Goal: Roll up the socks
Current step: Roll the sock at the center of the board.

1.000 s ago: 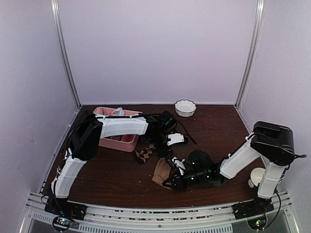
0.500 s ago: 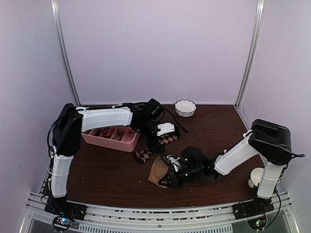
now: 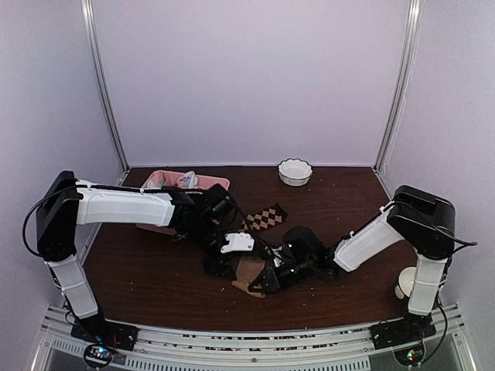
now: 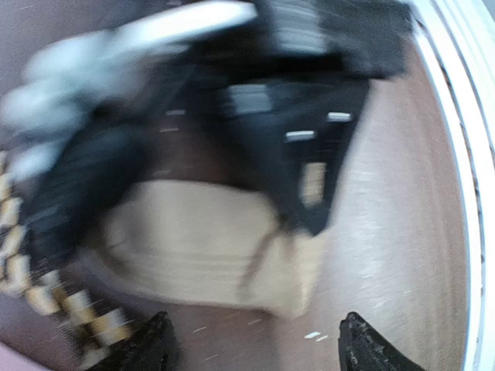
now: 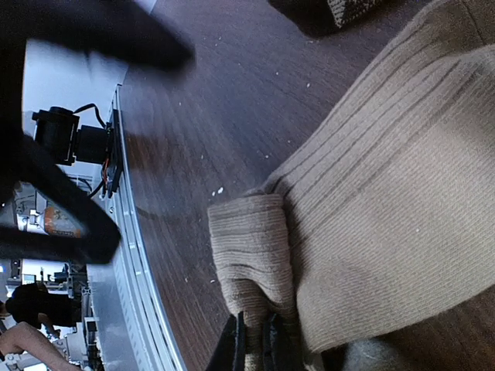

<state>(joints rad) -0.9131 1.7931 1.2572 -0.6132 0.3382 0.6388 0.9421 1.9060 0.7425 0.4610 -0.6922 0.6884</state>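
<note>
The plain tan sock [image 3: 246, 272] lies flat near the table's front centre. In the right wrist view its [image 5: 387, 193] near edge is folded over into a small roll. My right gripper [image 3: 263, 283] [image 5: 255, 344] is shut on that roll. The brown argyle sock [image 3: 267, 217] lies behind it, partly hidden under my left arm. The blurred left wrist view shows its diamond pattern [image 4: 35, 274] at the lower left. My left gripper [image 3: 224, 263] [image 4: 255, 352] hovers low at the tan sock's [image 4: 201, 247] left side. It is open, with nothing between the fingertips.
A pink divided tray [image 3: 213, 182] stands at the back left, half hidden behind my left arm. There is a white fluted bowl [image 3: 295, 171] at the back centre. A white cup-like object [image 3: 405, 283] sits by the right arm's base. A metal rail [image 3: 255, 340] runs along the front.
My left arm has swung away from the tray, forward and slightly up, bringing its gripper beside the tan sock. More of the argyle sock shows at the back. The right gripper has kept its pinch and shifted slightly left.
</note>
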